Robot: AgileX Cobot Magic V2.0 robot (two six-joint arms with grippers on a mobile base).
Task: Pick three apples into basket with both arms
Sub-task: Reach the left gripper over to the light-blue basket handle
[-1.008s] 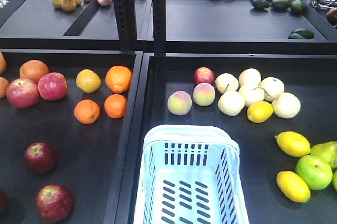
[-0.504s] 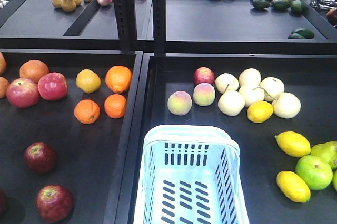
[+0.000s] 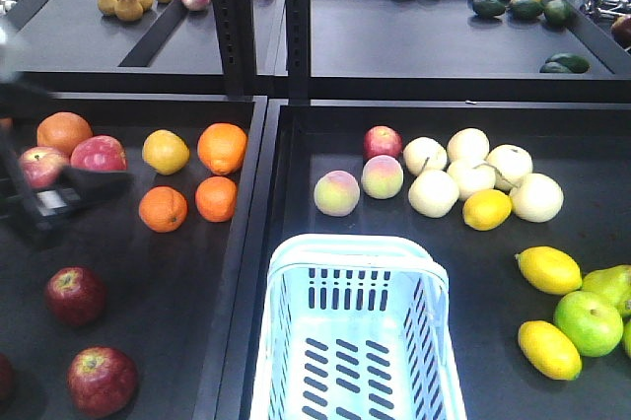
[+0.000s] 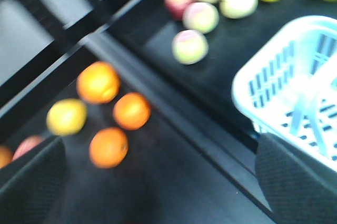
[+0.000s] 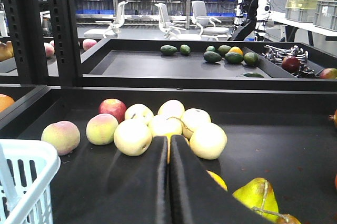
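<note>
Left tool [image 3: 69, 205] entered, fingers spread, apart from apples [image 3: 76, 295] nearby; right tool [image 5: 169, 182] closed.

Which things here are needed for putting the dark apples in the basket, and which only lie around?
Needed:
dark red apples
basket
left gripper
right gripper

Only lying around:
oranges
pink-red apples
lemons
pears
green apple
</note>
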